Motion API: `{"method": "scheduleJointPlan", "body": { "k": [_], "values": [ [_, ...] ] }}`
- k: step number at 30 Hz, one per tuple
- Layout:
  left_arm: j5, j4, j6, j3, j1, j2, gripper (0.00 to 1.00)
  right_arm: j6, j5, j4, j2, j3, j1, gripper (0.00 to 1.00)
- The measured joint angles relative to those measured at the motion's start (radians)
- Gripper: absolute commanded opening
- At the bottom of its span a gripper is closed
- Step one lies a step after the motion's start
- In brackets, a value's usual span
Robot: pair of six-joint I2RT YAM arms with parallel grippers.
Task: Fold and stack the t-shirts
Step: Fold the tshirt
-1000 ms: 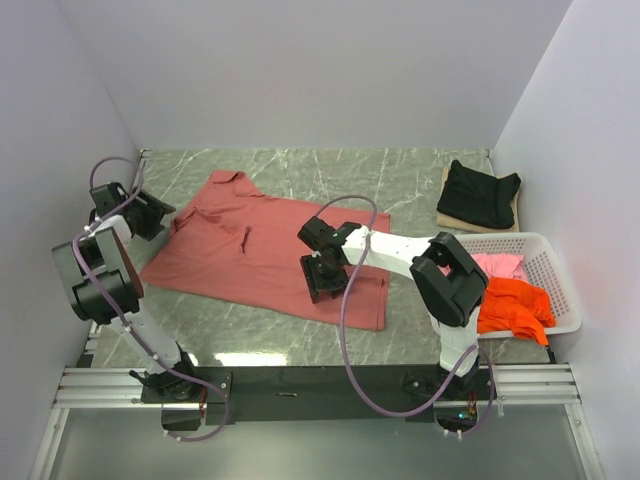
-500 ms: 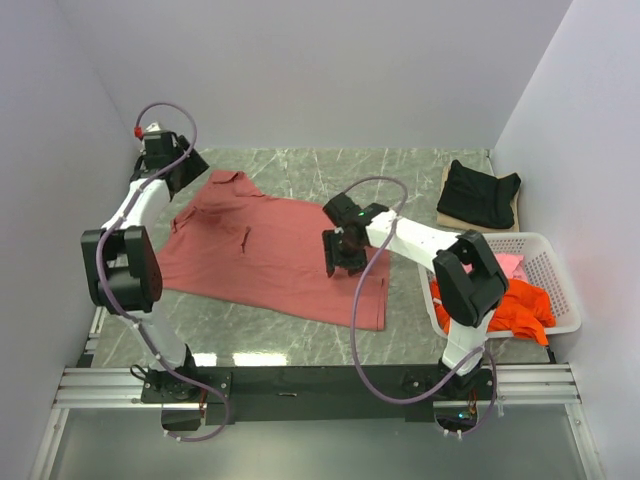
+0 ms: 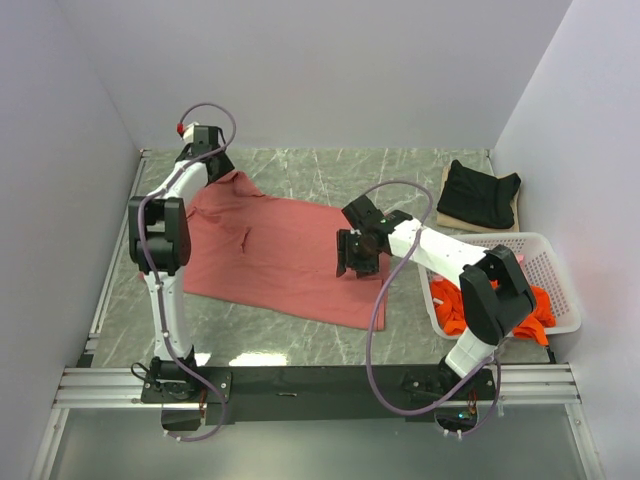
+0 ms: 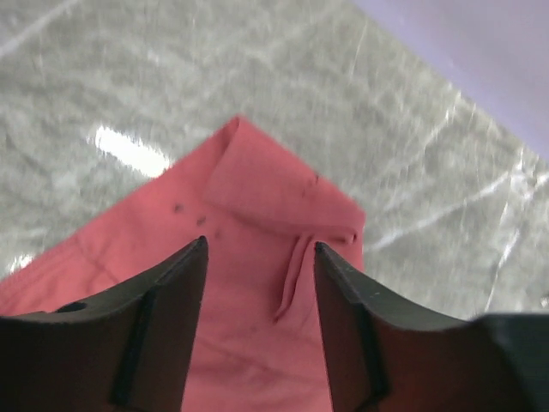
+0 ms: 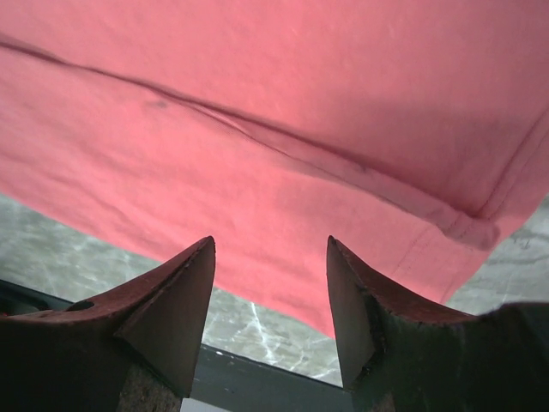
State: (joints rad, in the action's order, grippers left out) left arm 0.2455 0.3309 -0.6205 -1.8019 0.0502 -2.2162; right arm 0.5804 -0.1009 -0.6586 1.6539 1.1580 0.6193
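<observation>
The large brick-red t-shirt [image 3: 265, 250] lies spread flat on the marble table. My left gripper [image 3: 220, 170] is open and hovers over the shirt's far left corner; the left wrist view shows that corner and a small crease [image 4: 292, 283] between the fingers [image 4: 260, 244]. My right gripper [image 3: 352, 260] is open and empty above the shirt's right part, and the right wrist view shows the red cloth and its hem [image 5: 446, 223] beyond it [image 5: 270, 240]. The black t-shirt [image 3: 480, 192] lies folded at the back right. The orange t-shirt [image 3: 452, 305] and pink t-shirt [image 3: 512, 258] are in the basket.
The white lattice basket [image 3: 560, 290] stands at the right edge, partly behind my right arm. The black shirt rests on a folded tan shirt [image 3: 447, 215]. Walls close in the table on the left, back and right. A dark rail [image 3: 320, 380] runs along the near edge.
My left arm has swung from the table's left side to the far left corner of the red shirt. My right gripper has moved right and a little back over the shirt.
</observation>
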Motion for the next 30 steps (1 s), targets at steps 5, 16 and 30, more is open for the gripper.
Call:
{"method": "scheduleJointPlan", "body": {
  "k": [5,16,30],
  "values": [
    [0.049,0.013,0.008,-0.095,-0.001,-0.062,0.51,0.007,-0.012,0.003,-0.001,-0.027,0.000,0.61],
    [0.078,0.045,-0.002,-0.155,-0.008,-0.138,0.49,0.006,-0.023,0.013,0.000,-0.026,0.000,0.61],
    [0.079,0.055,-0.011,-0.158,-0.008,-0.180,0.46,0.006,-0.025,0.014,0.004,-0.025,0.000,0.61]
  ]
}}
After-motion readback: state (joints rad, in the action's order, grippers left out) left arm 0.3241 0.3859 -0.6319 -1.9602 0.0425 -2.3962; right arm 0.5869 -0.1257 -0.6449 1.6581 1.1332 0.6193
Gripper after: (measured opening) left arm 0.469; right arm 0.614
